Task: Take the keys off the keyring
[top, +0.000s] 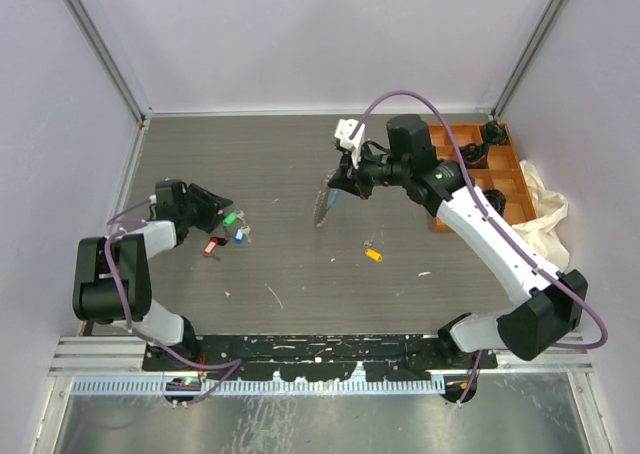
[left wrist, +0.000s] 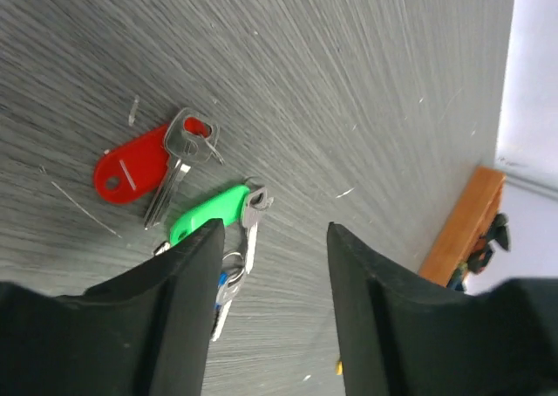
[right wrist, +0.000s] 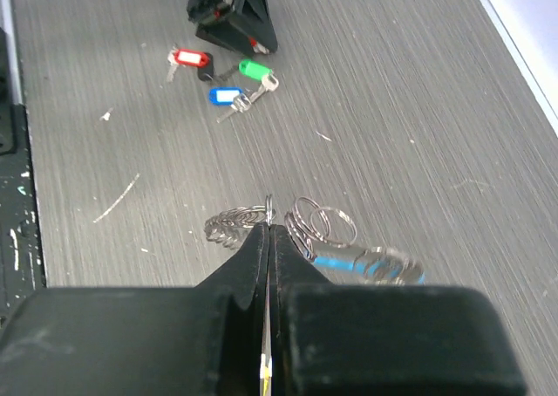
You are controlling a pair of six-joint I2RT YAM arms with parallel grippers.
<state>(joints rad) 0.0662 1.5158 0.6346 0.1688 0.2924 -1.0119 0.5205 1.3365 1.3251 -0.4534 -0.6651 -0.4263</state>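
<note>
top view: the right gripper (top: 336,180) is pinched closed on the keyring (top: 322,206), which dangles near mid-table, well apart from the keys (top: 228,231) lying loose just beside the left gripper (top: 215,204). left wrist view: its jaws are spread wide and empty, just beside the green key (left wrist: 209,215), with the red key (left wrist: 131,165) beyond. right wrist view: the closed jaws clamp a wire ring, with the chain and light-blue piece (right wrist: 366,265) hanging below. i cannot tell whether any key remains on it, so a firm pinch and a slow turn to inspect seem wise.
</note>
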